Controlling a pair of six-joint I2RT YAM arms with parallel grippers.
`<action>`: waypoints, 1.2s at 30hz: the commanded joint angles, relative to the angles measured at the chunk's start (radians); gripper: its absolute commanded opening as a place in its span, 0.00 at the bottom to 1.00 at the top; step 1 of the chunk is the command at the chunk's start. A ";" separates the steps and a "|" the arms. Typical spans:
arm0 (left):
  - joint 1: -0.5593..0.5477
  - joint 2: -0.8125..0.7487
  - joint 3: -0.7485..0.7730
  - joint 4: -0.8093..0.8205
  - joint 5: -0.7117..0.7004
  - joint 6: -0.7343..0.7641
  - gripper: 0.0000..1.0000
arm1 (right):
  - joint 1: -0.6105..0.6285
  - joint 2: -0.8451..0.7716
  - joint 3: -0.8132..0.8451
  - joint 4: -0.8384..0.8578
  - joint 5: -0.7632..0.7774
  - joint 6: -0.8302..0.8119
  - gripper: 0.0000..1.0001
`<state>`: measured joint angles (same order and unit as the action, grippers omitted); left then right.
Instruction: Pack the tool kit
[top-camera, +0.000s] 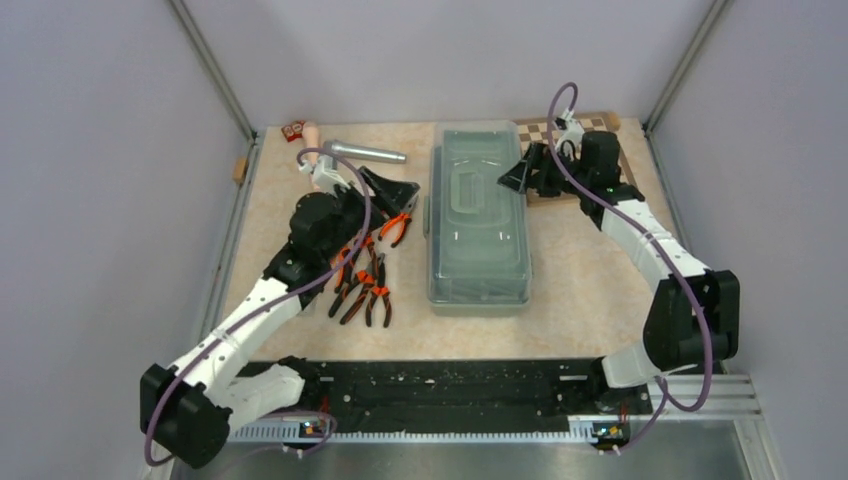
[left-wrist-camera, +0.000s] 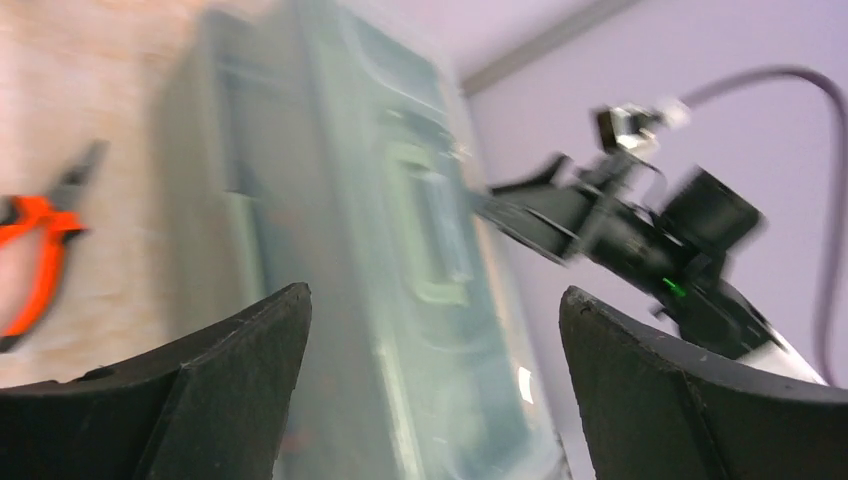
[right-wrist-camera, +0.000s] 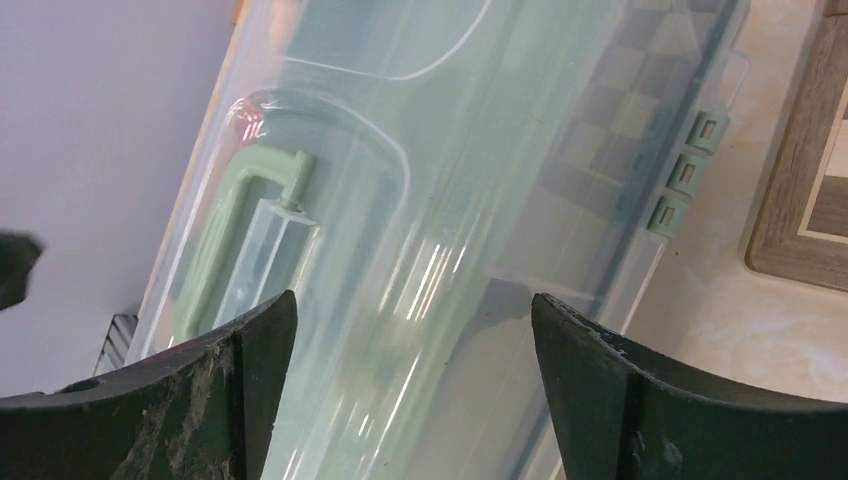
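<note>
**Top view.** The toolbox (top-camera: 478, 222) lies lengthwise mid-worktop (top-camera: 580, 300) with its clear lid (top-camera: 480, 190) shut. Nothing can be made out inside it from here. Several pliers (top-camera: 365, 285) lie loose on the worktop just left of the box, partly under the left arm. The left fingers (top-camera: 395, 190) are spread above the farthest pair and hold nothing. The right fingers (top-camera: 517, 172) are also spread and empty, beside the box's far right edge and near the chessboard (top-camera: 595, 124). A microphone (top-camera: 365, 152) lies at the back left.

**Left wrist.** The view is blurred. The fingers stand wide apart and frame the box's long side, and one pair of pliers lies off to the left.

**Right wrist.** The fingers stand apart over the lid. A green handle (right-wrist-camera: 235, 235) sits in a recess in the lid, and three green tabs (right-wrist-camera: 688, 172) line the edge that faces the chessboard. I cannot tell whether they are hinges or clasps. The lid's glare hides whatever is inside.

**Handling.** The box looks stiff but light. Its lid is glossy and probably slippery and a little flexible, so the rim lip or the handle is a better hold than the flat top. The pliers are rigid and probably the heavier items. Their rubbery handles should grip well if pinched across both at mid-length.
</note>
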<state>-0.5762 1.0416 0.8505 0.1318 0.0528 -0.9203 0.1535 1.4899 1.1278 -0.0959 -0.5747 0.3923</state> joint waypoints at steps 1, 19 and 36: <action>0.166 0.042 -0.100 0.055 0.144 -0.009 0.97 | -0.006 -0.092 0.039 0.026 -0.024 -0.021 0.87; 0.343 0.516 -0.120 0.487 0.584 -0.174 0.97 | 0.023 -0.025 -0.001 -0.093 -0.020 0.030 0.82; 0.345 0.700 -0.127 0.759 0.669 -0.328 0.98 | 0.057 0.032 0.052 -0.289 0.067 -0.044 0.35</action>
<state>-0.2340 1.7180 0.7158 0.7345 0.6773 -1.1912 0.1970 1.4635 1.1843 -0.3237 -0.4690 0.3965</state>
